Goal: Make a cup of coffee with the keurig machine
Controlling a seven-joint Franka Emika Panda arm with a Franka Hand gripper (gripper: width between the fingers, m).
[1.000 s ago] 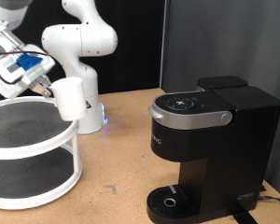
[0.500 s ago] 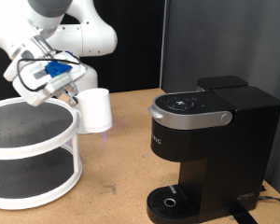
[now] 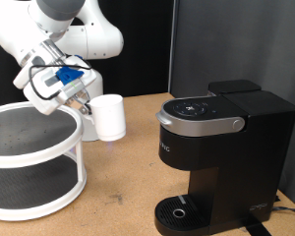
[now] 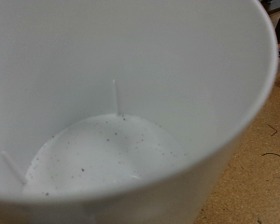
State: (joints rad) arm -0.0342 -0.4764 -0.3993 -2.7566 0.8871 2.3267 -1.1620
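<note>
The small white cup (image 3: 110,116) hangs in the air, held by its handle by my gripper (image 3: 88,106), which is shut on it. It is just past the right edge of the white shelf, well to the exterior view's left of the keurig machine (image 3: 221,147). The machine is boxy and black, with a silver-grey lid handle (image 3: 199,125) that is closed and a round drip tray (image 3: 179,210) with nothing on it. In the wrist view the cup's white inside (image 4: 112,103) fills the frame; it holds no liquid, only dark specks on its bottom.
A white two-tier round shelf (image 3: 29,162) stands at the exterior view's left on the wooden table (image 3: 128,187). The robot's white base (image 3: 88,49) is behind it. A cable (image 3: 280,202) runs from the machine at the right edge.
My gripper has carried the cup to the exterior view's right, from above the shelf's top tier to past its edge, and slightly lower. The machine has not changed.
</note>
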